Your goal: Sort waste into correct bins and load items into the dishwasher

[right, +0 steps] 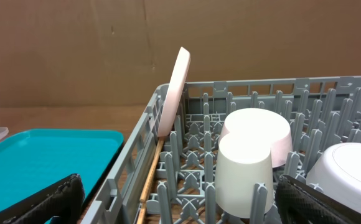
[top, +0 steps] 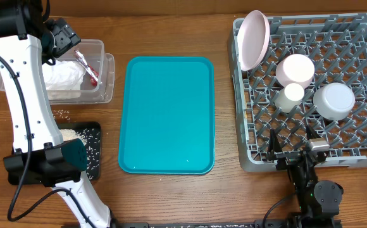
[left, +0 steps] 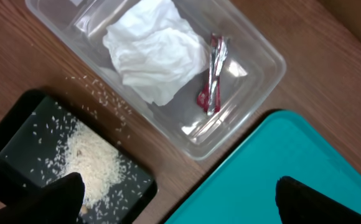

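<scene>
A crumpled white napkin (left: 152, 53) and a red-and-white wrapper (left: 213, 74) lie in the clear tub (left: 255, 87). Rice crumbs (left: 93, 162) are heaped in the black tray (left: 144, 186). My left gripper (left: 180, 205) hangs open above the tub (top: 106, 82), nothing between its fingers. In the grey rack (top: 253, 136) the plate (top: 253, 39) stands on edge, with the pink bowl (top: 295, 68), white cup (top: 291, 95) and greyish bowl (top: 334, 100) upside down. At the rack's near edge my right gripper (top: 294, 149) is open and empty, facing the cup (right: 246, 171).
The teal tray (top: 166, 114) lies bare between the tub and the rack. Loose rice grains (top: 62, 115) are scattered on the wood by the black tray. A wooden chopstick (right: 152, 174) lies along the rack's left wall. A brown wall stands behind the table.
</scene>
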You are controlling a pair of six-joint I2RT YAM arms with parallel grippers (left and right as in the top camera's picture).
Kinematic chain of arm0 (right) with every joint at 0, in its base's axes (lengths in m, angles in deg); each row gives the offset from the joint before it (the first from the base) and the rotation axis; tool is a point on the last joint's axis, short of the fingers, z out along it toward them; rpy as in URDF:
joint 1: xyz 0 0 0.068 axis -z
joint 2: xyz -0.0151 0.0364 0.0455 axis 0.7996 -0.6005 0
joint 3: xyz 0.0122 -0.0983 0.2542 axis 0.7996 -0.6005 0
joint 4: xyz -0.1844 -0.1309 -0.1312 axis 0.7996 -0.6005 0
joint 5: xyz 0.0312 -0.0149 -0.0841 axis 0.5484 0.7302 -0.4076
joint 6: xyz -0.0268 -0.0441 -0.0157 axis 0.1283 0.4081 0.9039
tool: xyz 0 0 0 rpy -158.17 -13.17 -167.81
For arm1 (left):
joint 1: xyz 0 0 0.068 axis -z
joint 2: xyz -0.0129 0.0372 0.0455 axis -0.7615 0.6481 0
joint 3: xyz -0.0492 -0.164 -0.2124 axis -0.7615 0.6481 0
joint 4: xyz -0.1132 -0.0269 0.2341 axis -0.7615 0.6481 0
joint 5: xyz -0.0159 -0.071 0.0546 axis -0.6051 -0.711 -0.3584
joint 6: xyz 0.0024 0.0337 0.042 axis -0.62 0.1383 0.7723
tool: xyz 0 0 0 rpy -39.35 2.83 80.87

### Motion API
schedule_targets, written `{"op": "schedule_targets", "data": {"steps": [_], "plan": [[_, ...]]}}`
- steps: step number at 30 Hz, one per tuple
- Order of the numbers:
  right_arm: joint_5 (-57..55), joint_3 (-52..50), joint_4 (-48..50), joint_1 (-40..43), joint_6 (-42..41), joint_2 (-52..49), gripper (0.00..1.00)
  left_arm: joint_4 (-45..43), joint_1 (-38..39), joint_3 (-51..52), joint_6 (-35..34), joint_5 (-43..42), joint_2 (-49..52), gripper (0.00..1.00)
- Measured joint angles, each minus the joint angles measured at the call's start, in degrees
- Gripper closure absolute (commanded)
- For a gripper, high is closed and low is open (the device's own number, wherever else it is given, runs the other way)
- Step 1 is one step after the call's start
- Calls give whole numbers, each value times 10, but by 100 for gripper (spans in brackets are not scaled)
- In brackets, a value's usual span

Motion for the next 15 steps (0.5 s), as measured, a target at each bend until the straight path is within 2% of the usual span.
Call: {"op": "schedule_targets", "data": {"steps": [3, 9, 15], "plan": [[0, 0, 0, 0, 0, 0, 0, 23, 0, 0, 4, -2, 0, 1], [0, 0, 0, 0, 0, 0, 0, 25, 7, 3, 74, -8, -3, 0], [0, 0, 0, 0, 0, 0, 0, 20, 41, 68, 104, -6, -67, 0]]}}
